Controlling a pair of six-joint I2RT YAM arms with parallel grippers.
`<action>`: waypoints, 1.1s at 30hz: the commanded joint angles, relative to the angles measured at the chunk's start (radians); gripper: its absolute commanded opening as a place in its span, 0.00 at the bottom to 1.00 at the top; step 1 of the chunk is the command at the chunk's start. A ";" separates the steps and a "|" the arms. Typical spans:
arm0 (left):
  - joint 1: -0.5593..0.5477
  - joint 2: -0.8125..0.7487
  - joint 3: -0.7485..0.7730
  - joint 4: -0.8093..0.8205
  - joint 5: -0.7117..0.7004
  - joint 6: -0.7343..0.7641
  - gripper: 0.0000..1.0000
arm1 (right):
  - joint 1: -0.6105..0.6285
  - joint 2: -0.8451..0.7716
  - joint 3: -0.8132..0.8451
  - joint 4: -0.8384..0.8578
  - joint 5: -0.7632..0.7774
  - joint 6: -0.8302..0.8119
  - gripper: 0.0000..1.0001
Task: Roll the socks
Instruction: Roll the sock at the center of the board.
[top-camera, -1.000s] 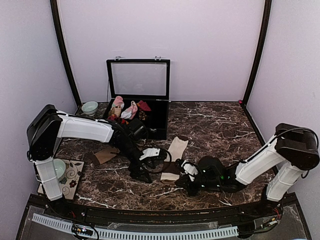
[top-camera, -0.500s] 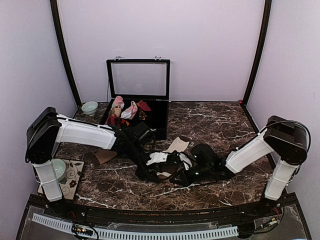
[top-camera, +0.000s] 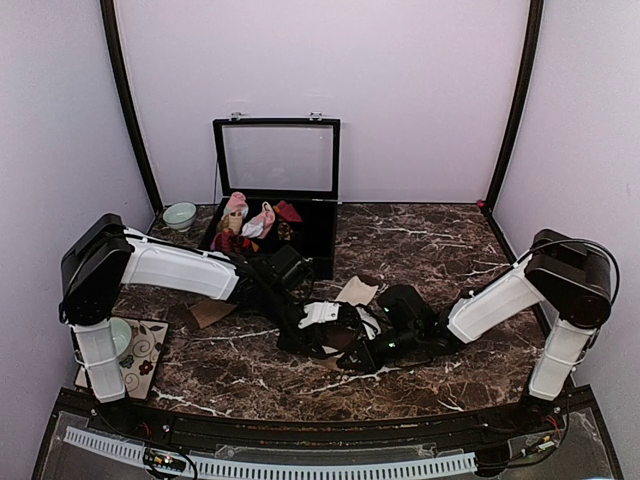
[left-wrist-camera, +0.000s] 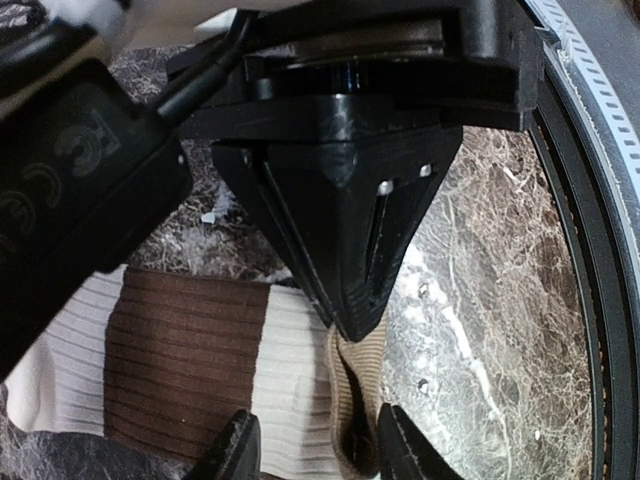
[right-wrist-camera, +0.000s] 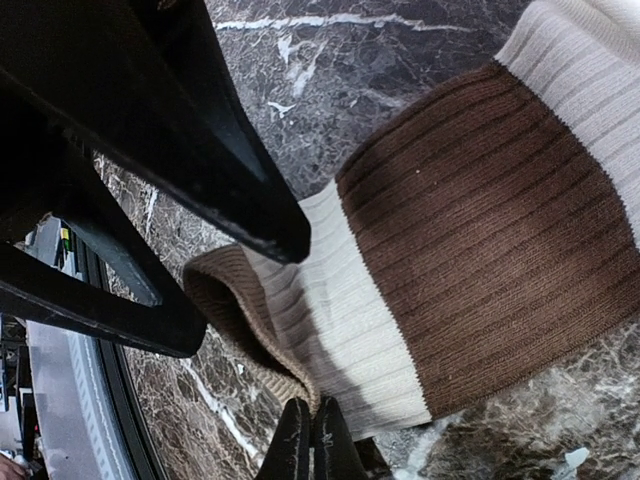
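The cream sock (right-wrist-camera: 340, 330) lies mid-tabletop (top-camera: 440, 240), mostly hidden overhead beneath both arms. The right tool (right-wrist-camera: 308, 445), closed, seems to pinch its cuff; the left tool (left-wrist-camera: 320, 455), half-open with tips cropped, straddles that cuff.

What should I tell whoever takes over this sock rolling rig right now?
Grip: left end effector open, fingers straddling the tan cuff of the cream sock. The right end effector is shut, pinching that cuff's edge.
Where: cream sock mid-table between the arms; tan-brown sock lies apart on the left.
Done: neither sock rolled yet.
Left: roll both.
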 joint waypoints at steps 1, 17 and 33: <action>0.001 0.001 -0.008 -0.009 0.017 -0.018 0.44 | -0.010 0.034 0.000 -0.078 -0.007 0.006 0.00; 0.045 -0.006 -0.023 0.029 -0.036 -0.026 0.56 | -0.020 0.047 0.029 -0.165 -0.031 -0.012 0.00; 0.043 -0.017 -0.146 0.091 -0.182 0.034 0.51 | -0.027 0.082 0.110 -0.289 -0.010 -0.015 0.00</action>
